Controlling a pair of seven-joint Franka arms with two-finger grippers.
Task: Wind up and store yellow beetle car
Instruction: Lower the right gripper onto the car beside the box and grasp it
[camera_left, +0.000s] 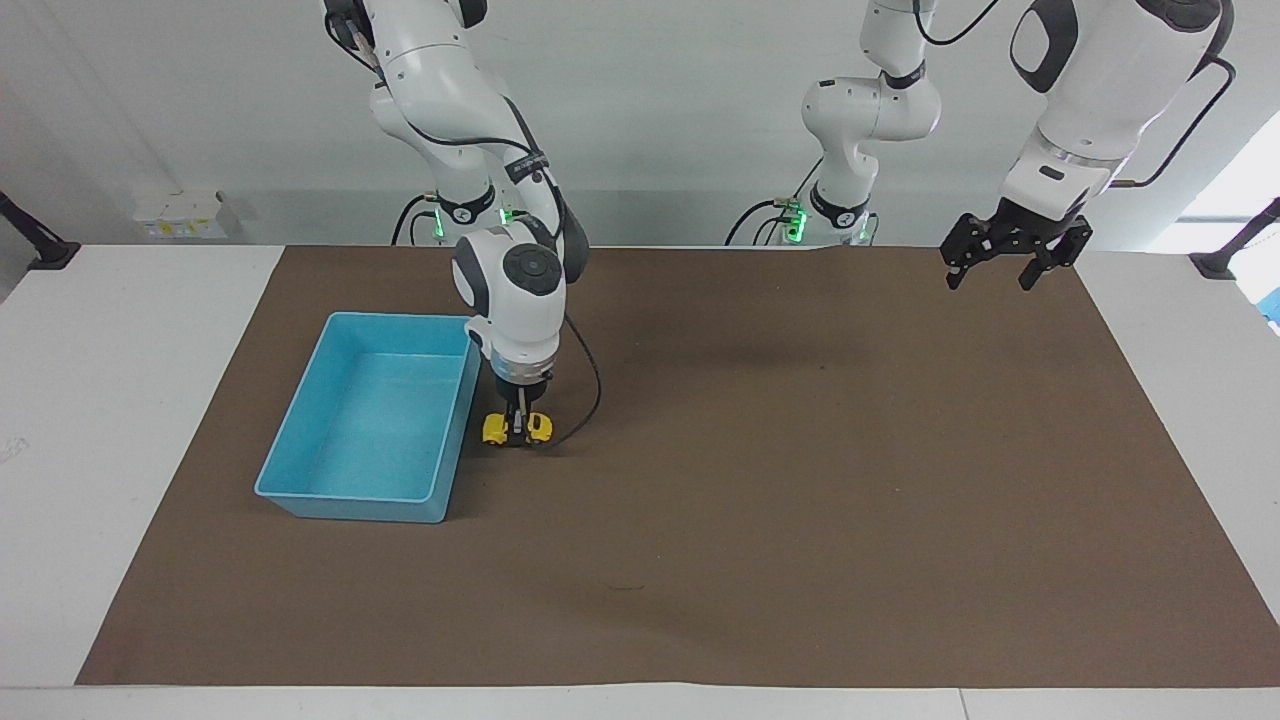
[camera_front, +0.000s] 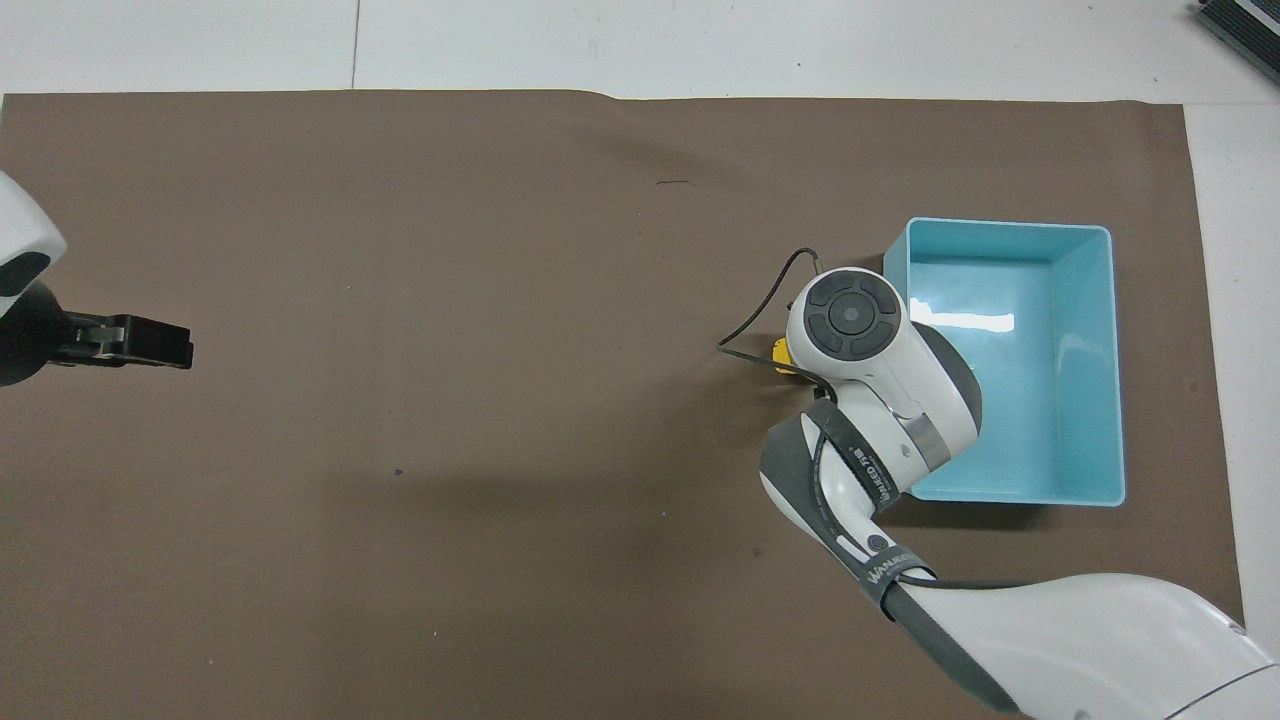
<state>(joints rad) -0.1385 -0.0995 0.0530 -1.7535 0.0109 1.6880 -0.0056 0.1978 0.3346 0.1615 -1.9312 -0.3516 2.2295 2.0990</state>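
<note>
Brown matting (camera_left: 800, 500) covers most of the white table (camera_left: 120, 400), and nearly everything that matters sits toward the right arm's end of it.

Nearest the robots among the objects, the right gripper (camera_left: 517, 432) comes straight down from its arm and is clamped across the middle of the yellow beetle car (camera_left: 517, 428), which rests with its wheels on the mat, just beside the blue tray (camera_left: 300, 490) but not touching it. In the overhead view only a sliver of the car (camera_front: 779, 355) shows past the wrist. Holding the toy pinned to the surface like this reads as the winding step: pressed down, its wheels can be dragged along the mat to load the spring, and the tray stands right next to it so the drop-off is short.

The tray (camera_front: 1110, 380) is open-topped with nothing inside, its long walls running away from the robots, close to the table edge at the right arm's end.

The left gripper (camera_left: 1018, 255) hangs in the air over the mat's corner at the left arm's end, fingers spread apart, holding nothing; that arm waits.

By count: one car, one tray, two arms, two grippers, one mat.
</note>
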